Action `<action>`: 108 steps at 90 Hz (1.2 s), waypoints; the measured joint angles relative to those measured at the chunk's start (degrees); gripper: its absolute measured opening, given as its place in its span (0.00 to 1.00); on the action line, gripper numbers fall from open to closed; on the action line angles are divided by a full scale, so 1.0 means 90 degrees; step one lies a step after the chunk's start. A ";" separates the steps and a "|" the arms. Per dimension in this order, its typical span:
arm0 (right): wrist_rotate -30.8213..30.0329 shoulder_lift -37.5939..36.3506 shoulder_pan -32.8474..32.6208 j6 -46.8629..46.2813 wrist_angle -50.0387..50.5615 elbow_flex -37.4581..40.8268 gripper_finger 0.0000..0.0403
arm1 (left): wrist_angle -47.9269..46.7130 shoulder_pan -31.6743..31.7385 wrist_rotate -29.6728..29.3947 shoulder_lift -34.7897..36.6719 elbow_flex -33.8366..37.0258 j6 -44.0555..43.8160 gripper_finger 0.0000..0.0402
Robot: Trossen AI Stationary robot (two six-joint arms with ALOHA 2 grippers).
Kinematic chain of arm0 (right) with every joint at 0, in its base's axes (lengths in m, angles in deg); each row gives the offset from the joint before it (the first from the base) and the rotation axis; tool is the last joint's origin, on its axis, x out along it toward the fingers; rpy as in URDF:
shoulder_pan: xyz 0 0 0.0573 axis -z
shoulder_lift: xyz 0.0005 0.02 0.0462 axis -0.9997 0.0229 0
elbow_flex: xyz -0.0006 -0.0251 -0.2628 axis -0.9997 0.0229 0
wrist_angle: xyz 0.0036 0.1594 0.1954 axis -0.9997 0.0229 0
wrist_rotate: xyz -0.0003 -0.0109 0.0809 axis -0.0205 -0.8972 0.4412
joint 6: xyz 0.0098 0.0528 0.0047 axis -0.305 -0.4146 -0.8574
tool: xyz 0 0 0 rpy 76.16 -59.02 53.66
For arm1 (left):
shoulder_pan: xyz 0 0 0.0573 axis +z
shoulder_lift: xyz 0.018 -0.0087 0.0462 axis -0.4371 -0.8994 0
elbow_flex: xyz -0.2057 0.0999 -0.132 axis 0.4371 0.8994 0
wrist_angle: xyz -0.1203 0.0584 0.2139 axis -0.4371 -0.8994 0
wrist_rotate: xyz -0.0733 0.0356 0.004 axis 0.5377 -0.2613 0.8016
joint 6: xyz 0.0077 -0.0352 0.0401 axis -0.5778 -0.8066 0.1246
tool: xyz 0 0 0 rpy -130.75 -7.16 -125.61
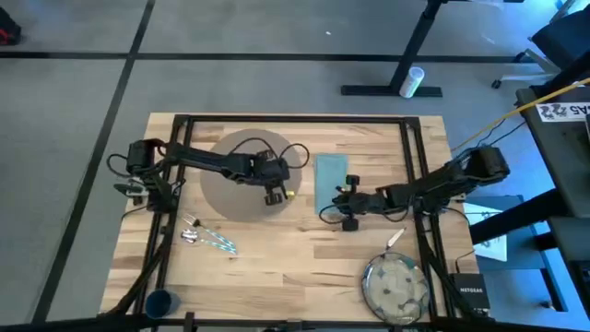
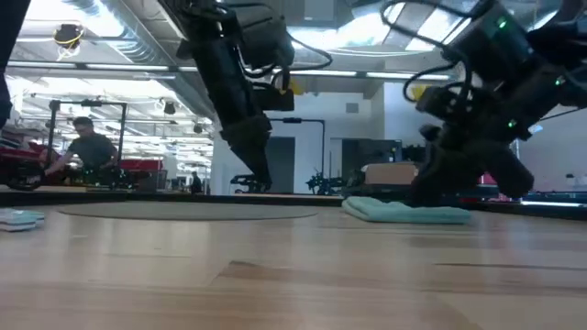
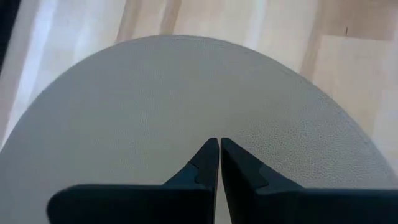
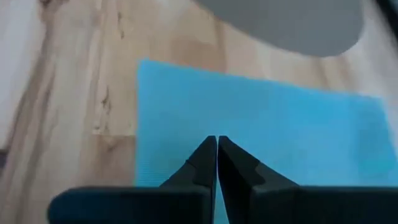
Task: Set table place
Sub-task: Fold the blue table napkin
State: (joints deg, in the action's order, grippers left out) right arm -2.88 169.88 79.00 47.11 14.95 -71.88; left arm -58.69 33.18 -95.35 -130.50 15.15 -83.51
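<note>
High view: left hand (image 1: 274, 194) over placemat (image 1: 221, 189), seemingly closed.

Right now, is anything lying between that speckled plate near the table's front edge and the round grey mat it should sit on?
Partly. The plate lies apart from the placemat. The right gripper, shut, hangs over the napkin near that path, and the left gripper, also shut, hovers over the placemat itself.

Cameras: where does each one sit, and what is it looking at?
High: above, looking down on table, placemat, napkin, both arms.
Low: at tabletop height, looking across; arms drop in from above.
Left wrist: over the placemat, left pincer shut.
Right wrist: over the napkin, right pincer shut.
Shared: all show placemat.
</note>
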 joint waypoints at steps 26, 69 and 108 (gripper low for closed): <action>0.0852 0.1001 -0.0208 -0.0357 -0.0107 -0.0729 0.00 | 0.0409 -0.0178 0.0090 0.0000 0.0000 0.0001 0.00; 0.0836 0.1049 -0.0930 0.0173 0.0009 -0.1722 0.00 | 0.0670 -0.0693 0.0160 -0.0005 -0.0002 -0.0055 0.00; -0.0962 -0.0940 -0.0301 0.1022 0.1966 -0.1711 0.00 | 0.2235 -0.1693 0.0772 -0.0026 -0.0010 -0.0292 0.00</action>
State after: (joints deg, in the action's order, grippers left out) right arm -11.54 161.42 76.29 56.31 32.65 -87.28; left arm -38.58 17.95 -88.40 -130.74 15.06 -86.13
